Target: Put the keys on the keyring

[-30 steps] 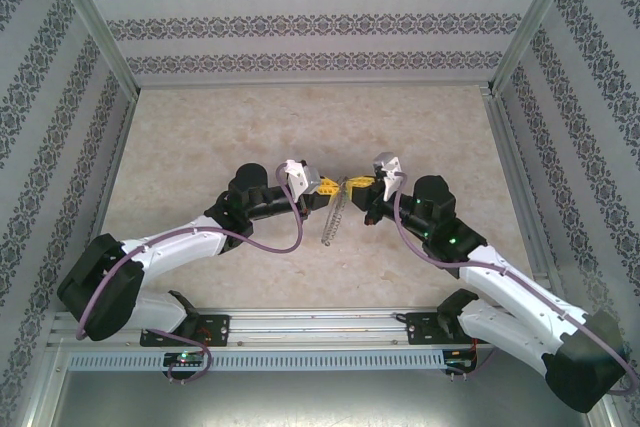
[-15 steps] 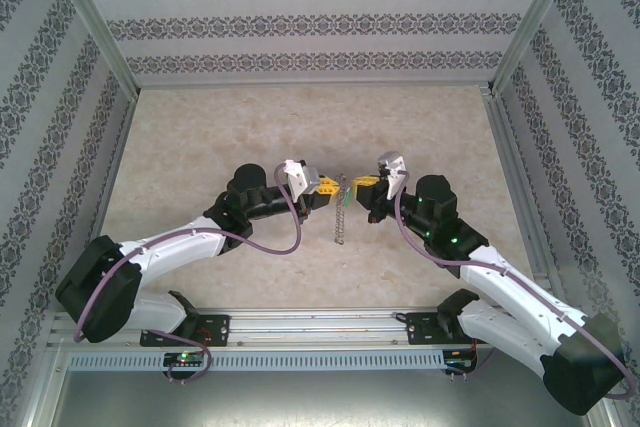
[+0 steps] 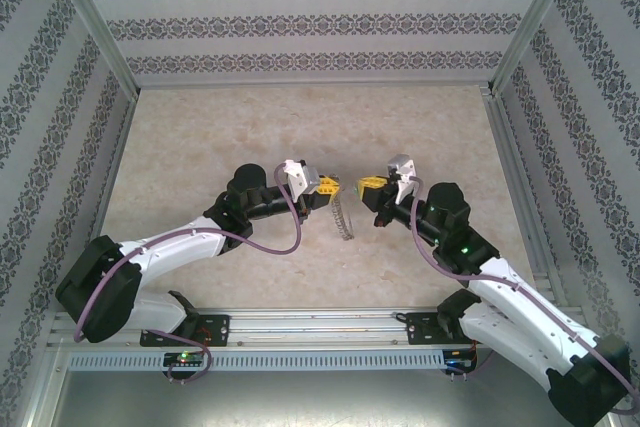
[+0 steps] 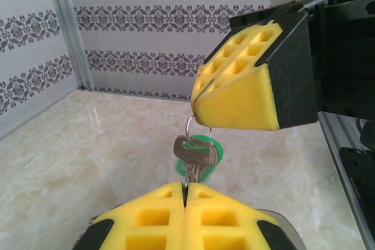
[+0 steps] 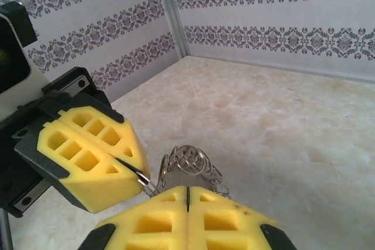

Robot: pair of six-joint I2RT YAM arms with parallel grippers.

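My left gripper (image 4: 185,190) is shut on the keyring with its coiled chain; from my right gripper hang the keys (image 4: 195,155), a silver key with a green-headed one (image 4: 214,146) behind it. A thin wire loop passes through the key heads and runs up under the pads (image 4: 240,95) of my right gripper, which are shut, apparently on that loop. In the right wrist view the keyring's coils and chain (image 5: 188,159) hang just beyond my right gripper (image 5: 187,188), and the left pads (image 5: 88,156) sit close on the left. From above, the left gripper (image 3: 328,187) and right gripper (image 3: 370,185) face each other above the table, the chain (image 3: 343,217) dangling between.
The marble-patterned tabletop (image 3: 300,117) lies under both arms. Patterned walls (image 3: 320,22) close in the back and sides, with aluminium posts (image 3: 95,17) at the corners. A metal rail (image 3: 320,322) with both arm bases runs along the near edge.
My right gripper has drawn to the right, widening the gap to the left gripper. The hanging chain has swung from leaning left to leaning right. The left arm has stayed put.
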